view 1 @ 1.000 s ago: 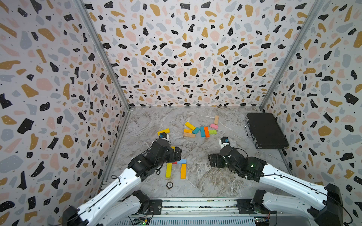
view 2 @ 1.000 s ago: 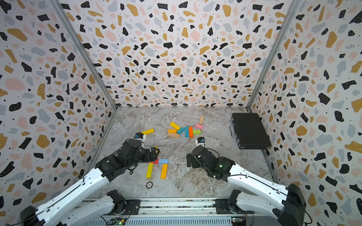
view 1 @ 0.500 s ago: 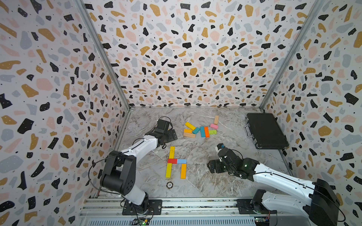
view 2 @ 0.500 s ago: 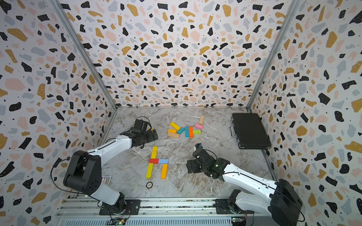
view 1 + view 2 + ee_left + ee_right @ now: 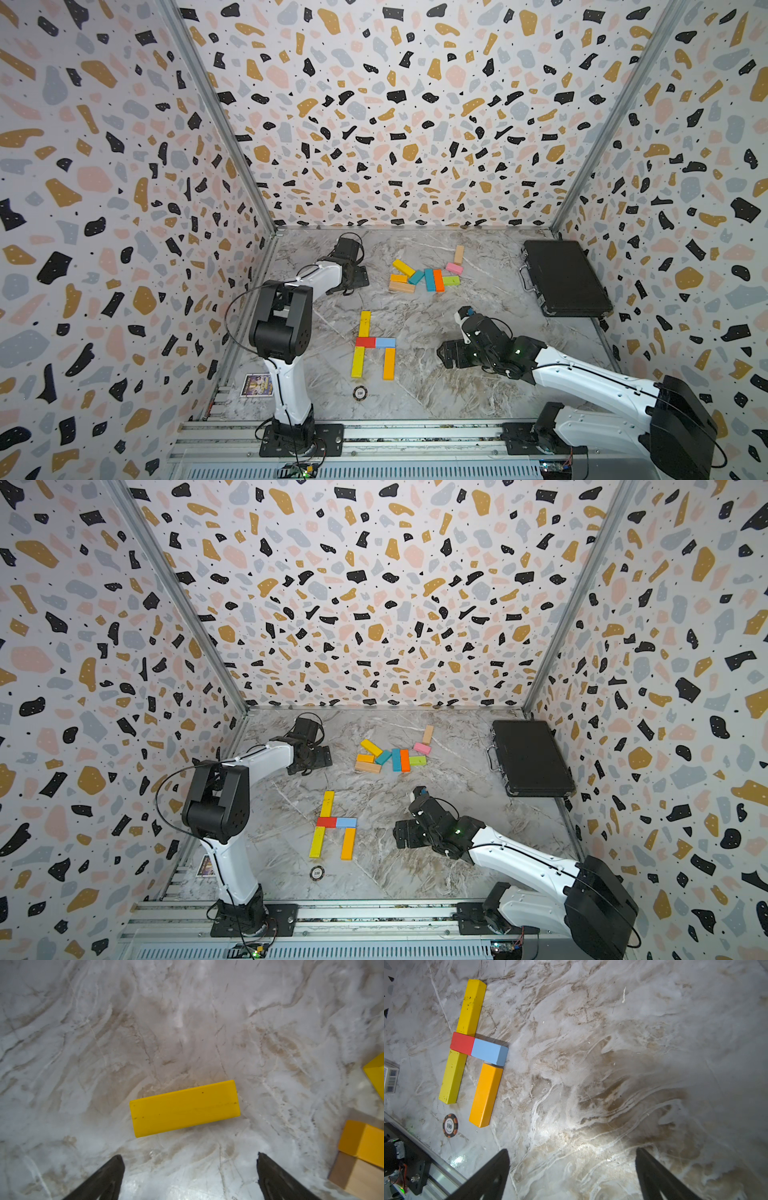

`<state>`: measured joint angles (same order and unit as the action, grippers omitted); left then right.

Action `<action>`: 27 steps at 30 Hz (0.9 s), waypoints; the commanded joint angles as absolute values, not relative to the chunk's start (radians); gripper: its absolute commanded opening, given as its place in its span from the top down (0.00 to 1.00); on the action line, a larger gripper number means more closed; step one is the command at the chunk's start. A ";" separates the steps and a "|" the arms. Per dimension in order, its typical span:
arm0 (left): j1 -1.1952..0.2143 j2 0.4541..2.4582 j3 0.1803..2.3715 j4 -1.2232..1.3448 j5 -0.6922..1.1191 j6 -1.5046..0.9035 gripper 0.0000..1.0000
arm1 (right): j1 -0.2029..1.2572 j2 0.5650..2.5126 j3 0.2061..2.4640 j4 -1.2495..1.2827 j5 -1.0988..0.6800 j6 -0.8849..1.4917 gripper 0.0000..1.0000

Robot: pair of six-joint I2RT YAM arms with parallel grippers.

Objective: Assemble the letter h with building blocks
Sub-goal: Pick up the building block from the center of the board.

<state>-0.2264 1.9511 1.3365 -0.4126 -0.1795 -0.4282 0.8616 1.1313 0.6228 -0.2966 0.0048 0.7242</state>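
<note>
Letter: flat painted wooden building blocks (image 5: pixel 365 342) on the marble table (image 5: pixel 436 399), touching: yellow, red, yellow stem; blue and orange branch.
Spare pile (image 5: pixel 424 276): mixed colours, at 12 o'clock.
Left jaws: apart, facing a lone yellow block (image 5: pixel 185 1108), at 11 o'clock.
Right jaws: apart, empty, at 3 o'clock.

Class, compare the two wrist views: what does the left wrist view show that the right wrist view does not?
Left wrist only: a lone yellow block ahead of the left tool. Right wrist only: the h of blocks and the round chip, beyond the right tool. Both: marble floor and an open, empty tool.
</note>
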 commanded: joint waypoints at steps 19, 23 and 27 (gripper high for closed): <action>-0.221 2.176 1.642 -0.604 -0.317 -0.279 0.06 | 0.807 1.117 0.614 -0.303 -0.018 0.716 0.04; -0.206 2.221 1.691 -0.627 -0.304 -0.281 0.20 | 0.799 1.115 0.617 -0.314 -0.016 0.712 0.04; -0.205 2.248 1.720 -0.634 -0.293 -0.281 0.24 | 0.792 1.115 0.617 -0.318 -0.019 0.706 0.04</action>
